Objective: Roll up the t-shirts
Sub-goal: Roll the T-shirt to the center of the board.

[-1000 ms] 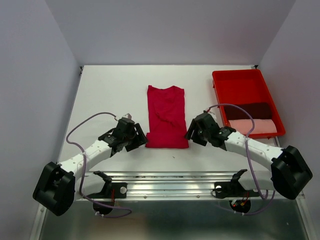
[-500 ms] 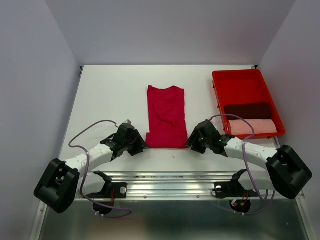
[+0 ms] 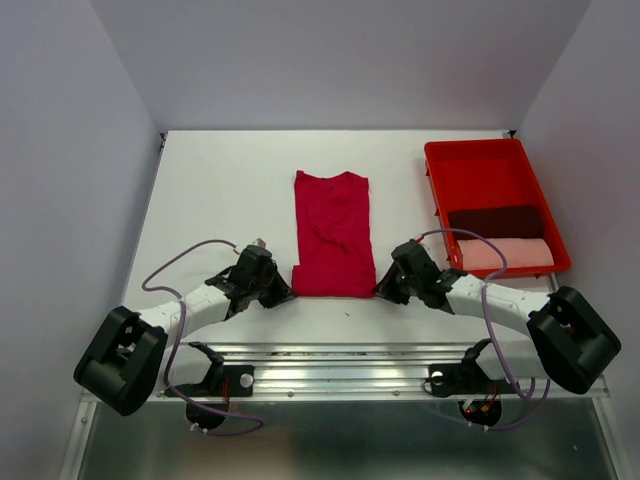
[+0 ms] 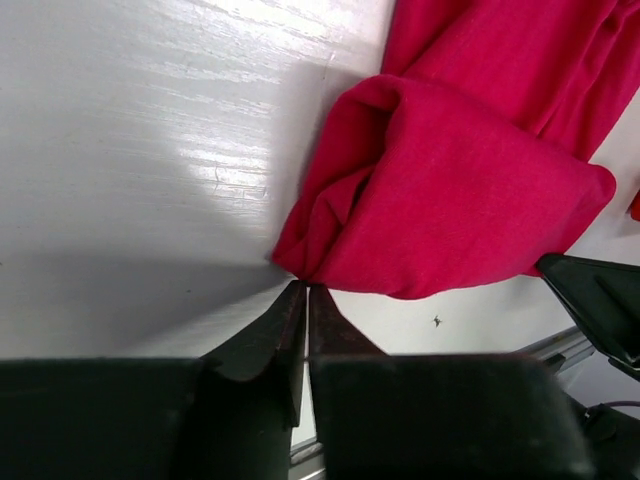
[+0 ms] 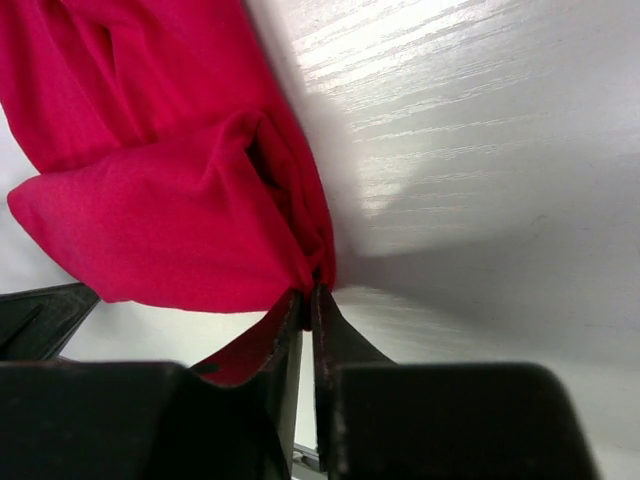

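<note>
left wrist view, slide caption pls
Left jaws closed on a near corner of the folded crimson t-shirt on the table

Top view: bright, even, sharp, faint soft shadows. Wrist views: streaky white glare on table (image 4: pixel 180 120) across upper frame, grey shadow band mid frame, bottom foreground dark, out of focus.

Free: bare table (image 3: pixel 220 190) left of crimson t-shirt (image 3: pixel 332 235), strip between it and red tray (image 3: pixel 432 185) | Blocked: tray along right edge, walls (image 3: pixel 340 60) on three sides.
</note>
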Robot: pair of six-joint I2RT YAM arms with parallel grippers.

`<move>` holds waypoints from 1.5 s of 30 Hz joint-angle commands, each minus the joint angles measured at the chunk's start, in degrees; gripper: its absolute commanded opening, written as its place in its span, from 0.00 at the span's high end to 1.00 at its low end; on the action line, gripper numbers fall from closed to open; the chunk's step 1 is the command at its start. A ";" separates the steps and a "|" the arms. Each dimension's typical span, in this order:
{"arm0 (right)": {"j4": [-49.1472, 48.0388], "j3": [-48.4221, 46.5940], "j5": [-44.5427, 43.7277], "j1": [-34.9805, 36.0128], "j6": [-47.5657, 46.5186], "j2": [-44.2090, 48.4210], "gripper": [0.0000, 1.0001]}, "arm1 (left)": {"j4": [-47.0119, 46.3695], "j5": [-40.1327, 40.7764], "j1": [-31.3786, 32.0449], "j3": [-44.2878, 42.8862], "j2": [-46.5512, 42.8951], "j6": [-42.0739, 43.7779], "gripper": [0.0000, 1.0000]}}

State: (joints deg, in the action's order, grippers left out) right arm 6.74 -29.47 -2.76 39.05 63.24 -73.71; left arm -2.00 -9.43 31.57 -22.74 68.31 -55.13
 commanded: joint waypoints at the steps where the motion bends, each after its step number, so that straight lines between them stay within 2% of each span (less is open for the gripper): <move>1: -2.00 -0.50 -0.40 0.24 -0.22 -0.12 0.92 | -1.43 0.82 0.51 -0.55 -0.02 -0.06 0.91; 4: -2.00 -0.76 -0.31 0.24 -0.40 -0.29 0.96 | -1.08 1.08 0.42 -0.64 -0.02 -0.06 1.00; 9: -2.00 -0.94 -0.22 0.24 -0.58 -0.38 0.98 | -0.29 1.78 0.42 -1.08 -0.55 0.11 1.00; 11: -1.82 -0.85 -0.22 0.24 -0.66 -0.47 0.95 | 0.24 1.96 0.42 -1.16 -1.25 0.20 1.00; 12: -1.39 -0.85 -0.31 0.24 -0.66 -0.55 0.79 | 0.68 2.13 0.42 -1.16 -1.34 0.20 1.00; 14: -0.86 -0.94 -0.49 0.24 -0.75 -0.56 0.60 | 0.94 2.22 0.42 -1.25 -1.87 0.29 1.00; 16: -0.24 -0.85 -0.66 0.24 -0.84 -0.56 0.56 | 1.21 2.31 0.51 -1.25 -2.04 0.29 1.00; 18: -0.24 -0.41 -0.75 0.24 -0.93 -0.82 0.57 | 1.30 2.40 0.51 -1.16 -2.31 0.38 1.00; 19: -0.24 -0.32 -0.58 0.24 -0.93 -0.73 0.57 | 1.38 2.49 0.51 -1.16 -2.31 0.38 0.97; 20: -0.33 -0.32 -0.40 0.24 -1.02 -0.90 0.59 | 1.47 2.57 0.42 -0.99 -2.40 0.20 0.88; 21: -0.50 -0.32 -0.23 0.24 -0.93 -1.08 0.60 | 1.56 2.84 0.42 -0.99 -2.40 0.12 0.74; 24: -1.38 -0.23 0.39 0.24 -0.93 -1.43 0.67 | 1.74 3.28 0.51 -0.73 -2.48 -0.06 0.53; 26: -1.73 -0.32 0.74 0.24 -1.02 -2.04 0.71 | 1.65 3.28 0.42 -0.81 -2.05 0.03 0.47; 28: -2.17 -0.58 0.92 0.24 -1.02 -2.40 0.76 | 1.47 3.28 0.51 -0.99 -1.61 0.20 0.46; 32: -2.35 -0.76 0.92 0.24 -1.02 -2.75 0.83 | 0.51 3.19 0.42 -0.90 -1.17 0.55 0.46; 35: -2.35 -0.94 0.83 0.24 -1.11 -2.75 0.87 | -0.72 2.40 0.42 -1.34 -0.20 0.82 0.52; 43: -2.09 -1.55 0.74 0.24 -1.28 -2.66 0.93 | -2.31 1.17 0.60 -3.27 2.35 1.61 0.72; 45: -1.91 -1.90 0.57 0.24 -1.46 -2.75 0.95 | -2.31 0.99 0.68 -3.54 2.44 1.61 0.80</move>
State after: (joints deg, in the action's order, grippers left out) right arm 5.54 -29.52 -1.65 39.09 62.74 -76.23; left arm -3.20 -8.19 31.83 -24.05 70.52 -54.65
